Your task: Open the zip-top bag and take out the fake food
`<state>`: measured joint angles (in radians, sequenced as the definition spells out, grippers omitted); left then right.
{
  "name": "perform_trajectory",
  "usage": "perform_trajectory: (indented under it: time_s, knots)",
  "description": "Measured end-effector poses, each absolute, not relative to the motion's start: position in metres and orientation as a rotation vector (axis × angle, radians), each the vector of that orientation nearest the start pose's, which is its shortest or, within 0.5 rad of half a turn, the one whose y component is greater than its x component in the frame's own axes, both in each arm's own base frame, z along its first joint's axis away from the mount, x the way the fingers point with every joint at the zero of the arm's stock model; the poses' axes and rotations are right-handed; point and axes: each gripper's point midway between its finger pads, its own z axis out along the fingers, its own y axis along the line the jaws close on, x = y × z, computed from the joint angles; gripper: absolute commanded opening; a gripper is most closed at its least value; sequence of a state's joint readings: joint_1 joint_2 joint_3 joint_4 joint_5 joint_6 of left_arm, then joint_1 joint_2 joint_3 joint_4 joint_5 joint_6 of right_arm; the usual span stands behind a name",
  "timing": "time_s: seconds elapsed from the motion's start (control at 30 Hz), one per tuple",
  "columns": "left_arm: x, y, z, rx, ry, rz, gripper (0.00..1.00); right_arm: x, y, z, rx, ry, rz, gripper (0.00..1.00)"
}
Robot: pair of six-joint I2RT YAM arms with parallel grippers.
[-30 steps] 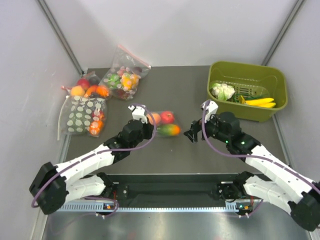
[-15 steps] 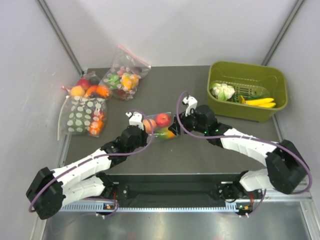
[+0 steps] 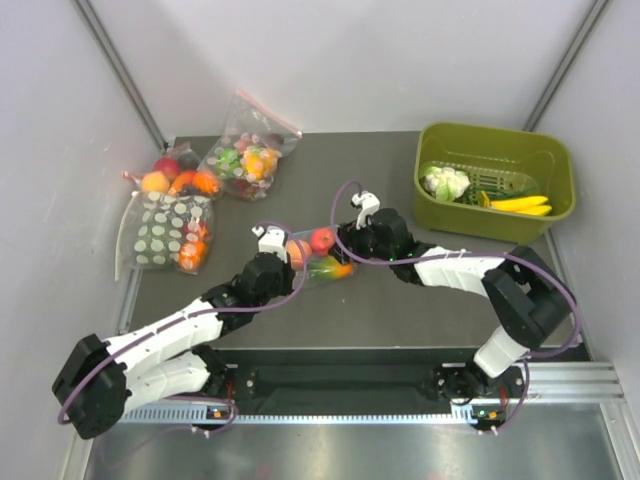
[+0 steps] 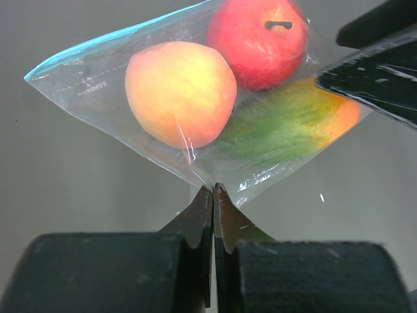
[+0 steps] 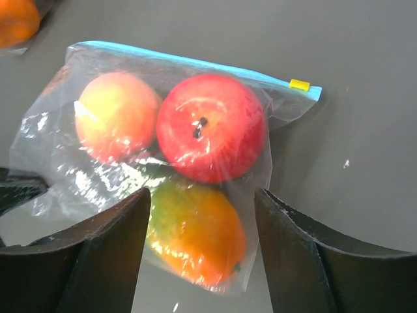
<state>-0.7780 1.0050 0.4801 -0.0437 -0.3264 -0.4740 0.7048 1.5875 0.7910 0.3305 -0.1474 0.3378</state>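
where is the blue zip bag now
The bag is central in the top view, pinched by the left gripper, right gripper open over it.

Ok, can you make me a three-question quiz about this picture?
1. Where is the white cauliflower? A in the green bin; B inside a bag; C in a pincer.
2. How many fruits are in the zip-top bag? A one; B three; C six.
3. What is the left pincer doing? A wide open; B shut on the bag's edge; C holding a spoon.
Answers: 1 A, it sits in the bin. 2 B, red, peach and green-orange ones show through. 3 B, it pinches the plastic corner.
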Motion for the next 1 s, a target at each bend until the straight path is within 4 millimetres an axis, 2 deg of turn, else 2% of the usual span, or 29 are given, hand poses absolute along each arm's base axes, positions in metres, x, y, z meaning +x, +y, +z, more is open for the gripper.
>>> perform_trajectory:
  time_s: [0.13,0.17,0.23,0.27,0.33,0.37,0.4,0.57,0.7,0.8,0.87,1.0]
  knots:
    - [0.244,-0.19,0.102,0.14,2.131,-0.408,0.0,0.315,0.32,0.086,-0.484,2.081,0.786,0.56]
    - [0.244,-0.19,0.104,0.141,2.129,-0.413,0.0,0.316,0.321,0.083,-0.485,2.085,0.784,0.49]
    - [0.243,-0.19,0.106,0.141,2.121,-0.424,0.0,0.318,0.322,0.078,-0.484,2.095,0.782,0.41]
    - [0.243,-0.19,0.108,0.14,2.117,-0.427,0.0,0.319,0.324,0.076,-0.485,2.099,0.783,0.3]
    - [0.243,-0.19,0.109,0.139,2.113,-0.43,0.0,0.32,0.325,0.074,-0.491,2.099,0.786,0.16]
    - [0.243,-0.19,0.108,0.139,2.113,-0.43,0.0,0.32,0.326,0.074,-0.492,2.099,0.789,0.05]
    - [0.242,-0.189,0.107,0.14,2.116,-0.427,0.0,0.32,0.326,0.074,-0.496,2.096,0.79,0.01]
    - [0.244,-0.182,0.094,0.14,2.137,-0.377,0.0,0.316,0.324,0.074,-0.495,2.095,0.793,0.0]
    - [0.252,-0.178,0.083,0.138,2.151,-0.321,0.0,0.298,0.315,0.078,-0.508,2.093,0.781,0.0]
    - [0.261,-0.173,0.073,0.142,2.174,-0.263,0.0,0.278,0.317,0.087,-0.536,2.074,0.787,0.0]
    - [0.267,-0.172,0.069,0.149,2.188,-0.231,0.0,0.259,0.325,0.091,-0.569,2.06,0.802,0.0]
    - [0.286,-0.177,0.075,0.158,2.169,-0.208,0.0,0.219,0.345,0.093,-0.638,2.047,0.856,0.0]
